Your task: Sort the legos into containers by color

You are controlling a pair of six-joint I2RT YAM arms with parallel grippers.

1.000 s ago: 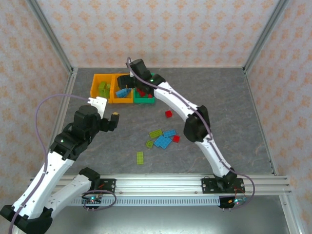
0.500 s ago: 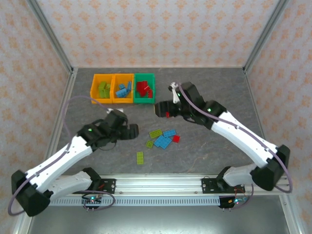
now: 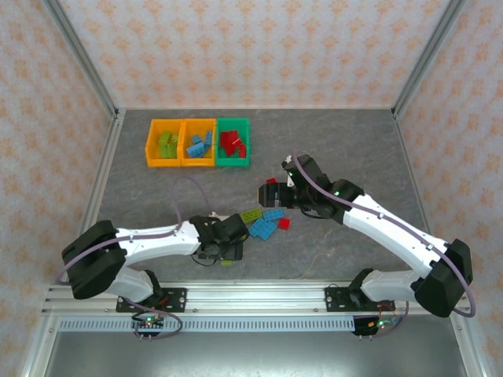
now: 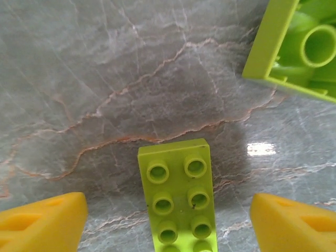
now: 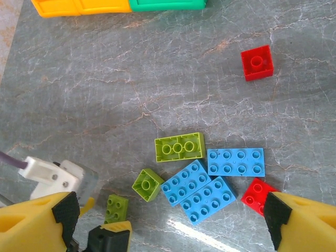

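Both spread apart, left hand (image 4: 170, 212) straddles a lime lego (image 4: 178, 194), right hand (image 5: 168, 220) hangs over loose legos (image 5: 195, 181).

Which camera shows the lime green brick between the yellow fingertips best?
The left wrist view: the brick sits close-up, studs clear. The right wrist view shows it small; from above, the left gripper mostly covers it.

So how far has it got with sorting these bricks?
Done: the containers already hold green, blue and red legos, one colour each. In hand: the left hand stands open astride a lime brick on the table; the right hand hovers open over the loose cluster. Left: about eight legos lie unsorted on the table.
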